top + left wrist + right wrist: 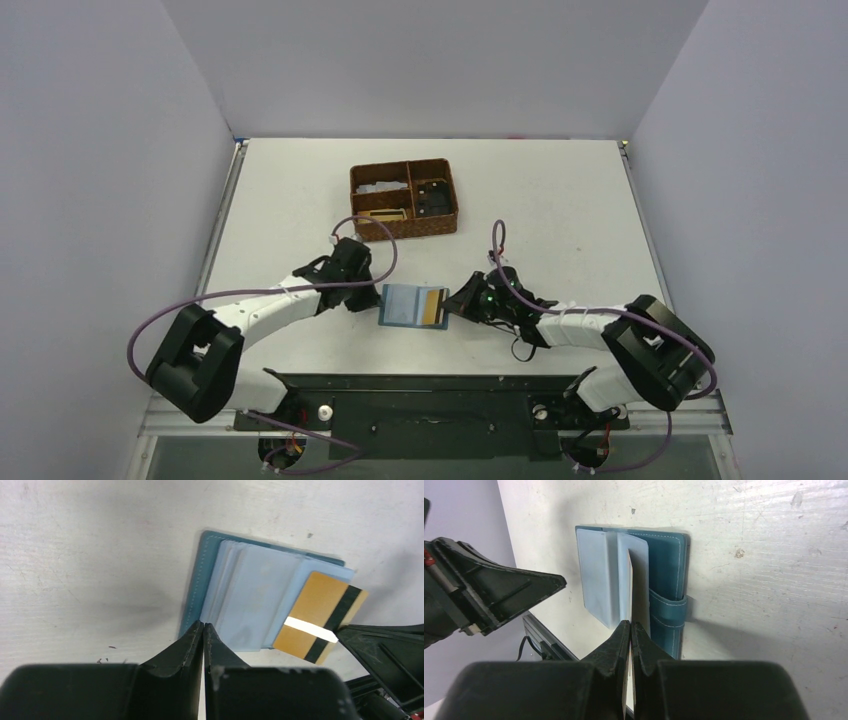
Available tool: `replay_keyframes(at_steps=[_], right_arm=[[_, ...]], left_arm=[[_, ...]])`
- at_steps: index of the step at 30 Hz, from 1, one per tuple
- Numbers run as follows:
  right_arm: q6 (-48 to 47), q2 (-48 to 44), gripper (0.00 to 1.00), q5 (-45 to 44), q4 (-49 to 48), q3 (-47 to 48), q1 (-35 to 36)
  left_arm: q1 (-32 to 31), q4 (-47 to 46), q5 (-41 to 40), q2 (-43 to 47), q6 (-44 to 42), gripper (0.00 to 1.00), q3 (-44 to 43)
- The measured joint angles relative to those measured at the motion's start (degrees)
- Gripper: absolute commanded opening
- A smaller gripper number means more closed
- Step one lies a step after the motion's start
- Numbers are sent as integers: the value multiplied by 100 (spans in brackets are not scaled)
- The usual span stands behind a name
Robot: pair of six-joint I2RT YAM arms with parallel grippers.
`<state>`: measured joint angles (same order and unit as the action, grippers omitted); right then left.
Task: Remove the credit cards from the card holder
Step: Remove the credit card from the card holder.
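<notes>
Both closed: left end effector (202, 626) touches card holder (192, 595), right end effector (630, 625) pinches credit card (312, 605).

A brown woven basket (415, 228) stands on the white table (560, 220), well beyond the left pincer (377, 296) and a little to its right, and beyond and to the left of the right pincer (450, 303). It has three compartments. The far-left one holds something white and crumpled, the near-left one a flat tan thing, and the right one a black thing too small to tell. Under both pincers the tabletop is scuffed and specked. Pale grey walls (420, 70) close the table on three sides, far past the pincers. A black plate (420, 400) lies behind them at the near edge.
</notes>
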<state>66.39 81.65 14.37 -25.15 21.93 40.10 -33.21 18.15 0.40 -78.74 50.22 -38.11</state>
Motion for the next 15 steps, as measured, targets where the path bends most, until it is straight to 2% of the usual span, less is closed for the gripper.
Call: replay_keyframes(at_steps=[2,4,6,15], right_arm=[[-20,-63,0,0,92,39,0],[-50,-142,0,0,208,94,0],[-83,-203,0,2,293,151,-2],[-140,-619,0,2,708,402,-4]], left_arm=[[0,94,7,107,-66,14,-133],[0,162,59,205,-160,29,-299],[7,192,179,280,-240,34,-444],[173,138,1115,492,-345,41,-636]])
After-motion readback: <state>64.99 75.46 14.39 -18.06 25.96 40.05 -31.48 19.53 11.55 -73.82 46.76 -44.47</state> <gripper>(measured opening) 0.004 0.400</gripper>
